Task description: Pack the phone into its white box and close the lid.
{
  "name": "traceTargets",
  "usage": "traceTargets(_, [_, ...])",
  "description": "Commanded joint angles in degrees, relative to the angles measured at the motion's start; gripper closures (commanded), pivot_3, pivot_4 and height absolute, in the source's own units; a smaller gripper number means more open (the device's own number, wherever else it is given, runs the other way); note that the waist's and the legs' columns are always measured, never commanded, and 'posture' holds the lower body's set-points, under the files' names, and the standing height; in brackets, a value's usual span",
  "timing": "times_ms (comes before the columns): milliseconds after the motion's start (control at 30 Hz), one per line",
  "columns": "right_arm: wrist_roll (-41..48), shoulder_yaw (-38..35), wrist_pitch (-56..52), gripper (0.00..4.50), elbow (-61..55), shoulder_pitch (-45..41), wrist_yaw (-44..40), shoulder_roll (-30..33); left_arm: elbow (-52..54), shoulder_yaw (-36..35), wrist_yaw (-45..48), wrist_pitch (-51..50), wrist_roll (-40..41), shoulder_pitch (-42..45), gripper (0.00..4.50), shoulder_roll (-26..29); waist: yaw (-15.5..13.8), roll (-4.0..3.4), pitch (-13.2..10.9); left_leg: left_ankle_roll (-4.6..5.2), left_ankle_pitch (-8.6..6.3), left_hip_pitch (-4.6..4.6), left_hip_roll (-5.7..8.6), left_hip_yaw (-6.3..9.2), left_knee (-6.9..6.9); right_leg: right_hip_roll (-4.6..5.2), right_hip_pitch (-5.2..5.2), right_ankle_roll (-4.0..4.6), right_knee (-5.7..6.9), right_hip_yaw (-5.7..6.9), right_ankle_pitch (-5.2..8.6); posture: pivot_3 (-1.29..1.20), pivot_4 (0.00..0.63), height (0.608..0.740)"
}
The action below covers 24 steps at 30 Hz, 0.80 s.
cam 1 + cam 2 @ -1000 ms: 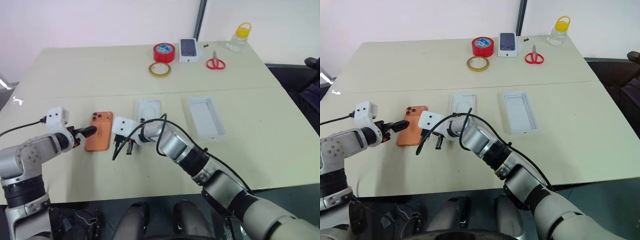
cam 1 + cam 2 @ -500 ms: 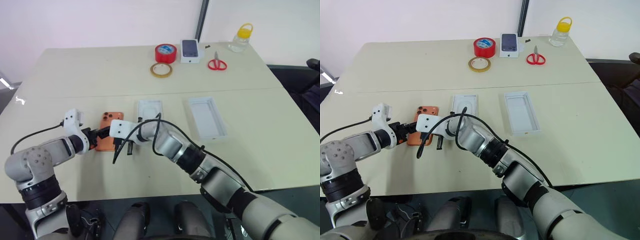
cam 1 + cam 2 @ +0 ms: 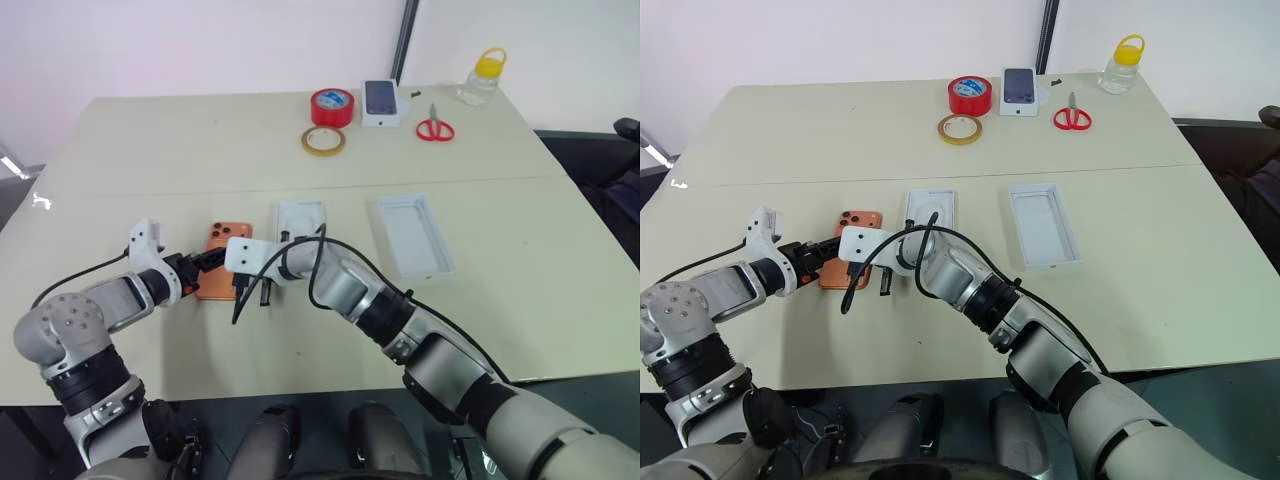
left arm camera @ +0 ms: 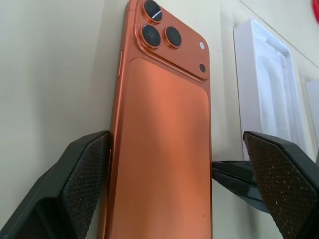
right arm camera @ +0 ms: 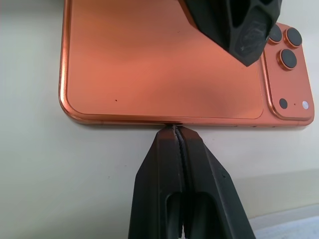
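While the left gripper (image 4: 177, 184) is straddling the orange phone (image 4: 162, 129) wide open, the clenched right gripper (image 5: 178, 130) is touching its right edge.

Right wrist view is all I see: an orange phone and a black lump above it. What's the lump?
Observer: It's one finger of the left end effector, which is open and straddles the phone across its width.
Operator: Is there a box anywhere?
Observer: A white tray lies on the table beside the phone, on the robot's right of it.
Operator: What else is on the table?
Observer: A red tape roll and red scissors lie near the far edge.
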<state>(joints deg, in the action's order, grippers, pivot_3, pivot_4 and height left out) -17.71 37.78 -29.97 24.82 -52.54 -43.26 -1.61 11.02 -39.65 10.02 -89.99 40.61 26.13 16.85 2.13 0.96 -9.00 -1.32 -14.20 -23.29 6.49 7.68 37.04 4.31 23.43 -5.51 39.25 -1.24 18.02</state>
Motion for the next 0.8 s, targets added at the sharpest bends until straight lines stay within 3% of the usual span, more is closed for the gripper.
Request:
traceTargets(33, [0.09,0.02,1.44,4.49,-1.27,-0.47,-0.18,-1.38,-0.85,2.17,0.16,-2.51,6.00,0.87,0.01,-1.78,0.01,0.00,0.00,0.00,0.00,0.00,0.00,0.00,0.00,0.00,0.00,0.00,0.00,0.00,0.00,0.00,0.150,0.740])
traceTargets(500, [-0.11,0.07,2.00,4.49,-1.51,-0.16,-0.46,-0.94,0.53,5.89,-2.41,-2.51,13.71,-1.28,0.01,2.51,0.53,0.03,0.00,-0.02,0.01,-0.02,-0.02,0.00,-0.03,-0.03,-0.07,0.00,0.05,-0.03,0.00,0.00,0.150,0.740])
traceTargets(800, [-0.52,0.33,2.33,4.49,-1.96,0.30,-0.61,-0.61,-3.36,1.19,-4.76,-2.51,12.52,0.85,0.01,3.45,0.56,0.03,0.00,-0.04,0.02,-0.02,-0.05,-0.01,-0.04,-0.08,-0.04,0.00,0.06,-0.05,0.00,0.00,0.150,0.740])
